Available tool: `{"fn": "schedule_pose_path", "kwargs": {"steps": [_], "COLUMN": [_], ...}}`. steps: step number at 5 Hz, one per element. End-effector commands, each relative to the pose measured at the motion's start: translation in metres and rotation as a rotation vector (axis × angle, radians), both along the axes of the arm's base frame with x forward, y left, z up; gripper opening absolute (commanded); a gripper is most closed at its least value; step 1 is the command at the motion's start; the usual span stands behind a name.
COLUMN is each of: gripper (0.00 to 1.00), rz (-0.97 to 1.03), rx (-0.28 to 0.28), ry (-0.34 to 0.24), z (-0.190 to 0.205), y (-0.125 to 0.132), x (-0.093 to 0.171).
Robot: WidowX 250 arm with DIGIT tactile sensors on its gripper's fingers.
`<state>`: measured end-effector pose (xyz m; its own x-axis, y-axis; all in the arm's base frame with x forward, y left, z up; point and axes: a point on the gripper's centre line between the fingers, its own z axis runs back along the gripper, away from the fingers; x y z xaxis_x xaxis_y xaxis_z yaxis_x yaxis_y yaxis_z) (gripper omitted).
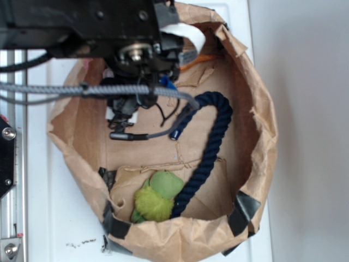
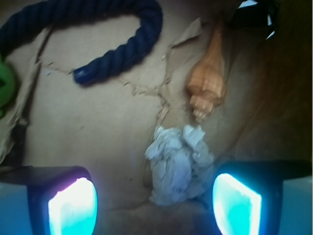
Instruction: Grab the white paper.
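The white paper (image 2: pixel 178 164) is a crumpled, lumpy wad lying on the brown paper floor. In the wrist view it sits between my two glowing fingertips, closer to the right one, with a clear gap only on the left side. My gripper (image 2: pixel 154 205) is open and holds nothing. In the exterior view my gripper (image 1: pixel 124 117) hangs low inside the bag at the upper left, and the paper is hidden under it.
An orange seashell (image 2: pixel 208 81) lies just beyond the paper. A dark blue rope (image 1: pixel 204 147) curves across the brown paper bag (image 1: pixel 262 125), whose walls rise all round. A green fuzzy toy (image 1: pixel 155 196) rests near the front wall.
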<state>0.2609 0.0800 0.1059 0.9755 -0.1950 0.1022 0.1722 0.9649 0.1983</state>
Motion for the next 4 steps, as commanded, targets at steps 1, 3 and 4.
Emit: {"fn": "schedule_pose_path", "kwargs": {"steps": [1,3,4], "gripper": [1.0,1.0,1.0], "rz": [0.026,-0.004,0.009], "rx": [0.023,0.075,0.097], "ry": [-0.061,-0.094,-0.109], "z": [0.007,-0.019,-0.029], "y": [-0.004,0.007,0.008], "x": [0.026,0.012,0.015]}}
